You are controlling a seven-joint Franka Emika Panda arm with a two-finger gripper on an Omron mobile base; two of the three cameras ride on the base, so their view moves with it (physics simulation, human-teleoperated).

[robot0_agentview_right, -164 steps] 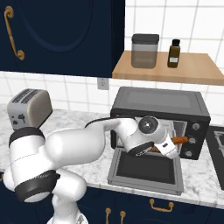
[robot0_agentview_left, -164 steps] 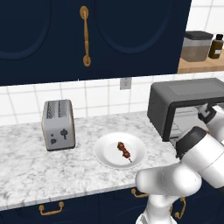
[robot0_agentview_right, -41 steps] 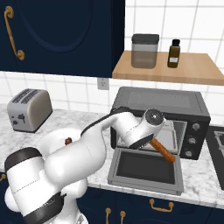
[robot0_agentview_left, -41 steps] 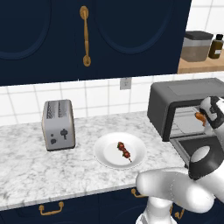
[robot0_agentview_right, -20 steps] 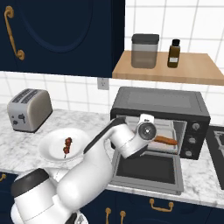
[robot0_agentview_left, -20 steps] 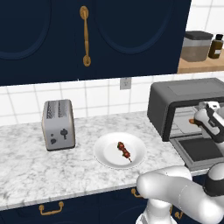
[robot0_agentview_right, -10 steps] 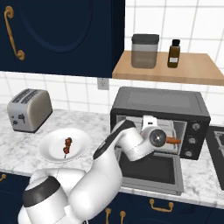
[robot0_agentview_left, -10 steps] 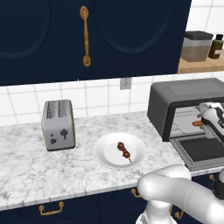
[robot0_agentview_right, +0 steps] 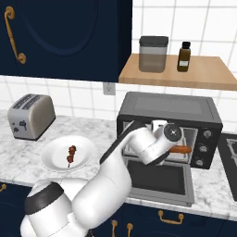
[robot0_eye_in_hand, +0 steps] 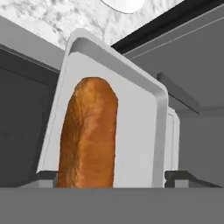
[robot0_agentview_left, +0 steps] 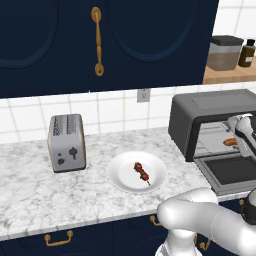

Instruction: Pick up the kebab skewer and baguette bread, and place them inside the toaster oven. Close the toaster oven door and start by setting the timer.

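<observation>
The orange-brown baguette bread [robot0_eye_in_hand: 89, 135] lies on the light grey tray [robot0_eye_in_hand: 140, 118] inside the toaster oven [robot0_agentview_right: 166, 109]. My gripper [robot0_eye_in_hand: 109, 177] is open inside the oven mouth, its fingertips [robot0_eye_in_hand: 46, 176] standing wide apart on either side of the loaf without touching it. From the base, the baguette bread [robot0_agentview_right: 182, 149] pokes out beside the hand. The toaster oven door [robot0_agentview_right: 159, 178] hangs open, flat in front. The kebab skewer [robot0_agentview_left: 141, 172] rests on a white plate [robot0_agentview_left: 120, 177] on the counter, left of the toaster oven [robot0_agentview_left: 210, 117].
A silver slot toaster [robot0_agentview_left: 66, 142] stands at the counter's left. A wooden shelf [robot0_agentview_right: 185, 71] above the oven carries a canister [robot0_agentview_right: 153, 53] and a dark bottle [robot0_agentview_right: 183, 56]. My white arm reaches across the plate side into the oven.
The jaws have spread from shut to wide open and let go of the baguette bread, which now lies on the oven tray. The hand has pushed slightly deeper into the oven.
</observation>
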